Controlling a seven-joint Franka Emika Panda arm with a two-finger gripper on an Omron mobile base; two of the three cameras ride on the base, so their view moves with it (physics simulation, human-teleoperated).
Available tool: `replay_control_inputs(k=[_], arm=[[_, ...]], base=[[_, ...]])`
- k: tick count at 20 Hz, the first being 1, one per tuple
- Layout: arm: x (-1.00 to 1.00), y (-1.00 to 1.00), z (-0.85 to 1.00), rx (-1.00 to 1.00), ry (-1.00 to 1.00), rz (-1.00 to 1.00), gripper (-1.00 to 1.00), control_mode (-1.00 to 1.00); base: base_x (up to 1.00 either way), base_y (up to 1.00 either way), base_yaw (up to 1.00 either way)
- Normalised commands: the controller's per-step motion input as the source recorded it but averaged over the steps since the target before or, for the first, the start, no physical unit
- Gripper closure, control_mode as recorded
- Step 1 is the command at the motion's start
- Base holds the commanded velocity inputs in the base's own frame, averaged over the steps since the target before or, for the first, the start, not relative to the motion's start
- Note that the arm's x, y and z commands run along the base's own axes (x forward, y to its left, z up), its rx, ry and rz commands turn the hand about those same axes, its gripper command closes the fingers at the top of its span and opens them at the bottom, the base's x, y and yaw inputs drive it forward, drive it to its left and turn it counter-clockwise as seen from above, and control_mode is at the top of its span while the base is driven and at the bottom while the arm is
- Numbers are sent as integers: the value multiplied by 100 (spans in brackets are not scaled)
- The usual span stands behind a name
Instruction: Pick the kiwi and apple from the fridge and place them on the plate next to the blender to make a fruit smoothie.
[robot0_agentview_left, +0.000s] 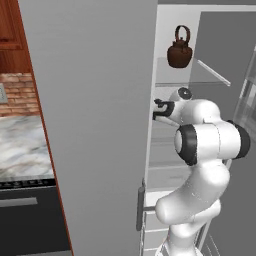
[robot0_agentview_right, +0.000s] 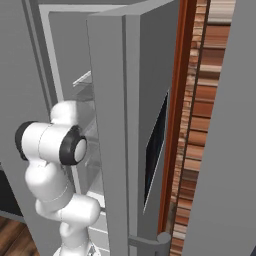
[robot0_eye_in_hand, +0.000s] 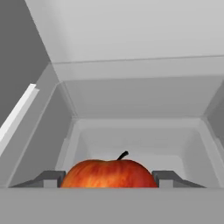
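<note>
A red apple (robot0_eye_in_hand: 109, 174) with a short dark stem lies low in the pale inside of the fridge (robot0_eye_in_hand: 131, 96). My gripper (robot0_eye_in_hand: 108, 179) is shut on the apple, with one dark fingertip (robot0_eye_in_hand: 52, 178) against its left side and the other against its right. In the left base view my white arm (robot0_agentview_left: 210, 140) reaches past the edge of the open fridge door (robot0_agentview_left: 95, 125) onto a shelf. The kiwi, the plate and the blender are out of view.
A dark brown kettle (robot0_agentview_left: 179, 50) stands on the glass shelf above my arm. The shut door with its slim handle (robot0_agentview_left: 140, 210) is close on the arm's left. Beyond it are a marble counter (robot0_agentview_left: 22, 150) and a brick wall (robot0_agentview_left: 17, 92).
</note>
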Motion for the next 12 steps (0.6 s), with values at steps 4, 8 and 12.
replay_control_inputs(k=[4, 8, 12], arm=[[-95, 0, 0, 0, -7, 0, 100, -100], [-100, 0, 41, 2, -7, -3, 100, -100], [-100, 0, 72, 3, 0, -6, 100, -100]], base=[[0, 0, 0], [0, 0, 0], [0, 0, 0]])
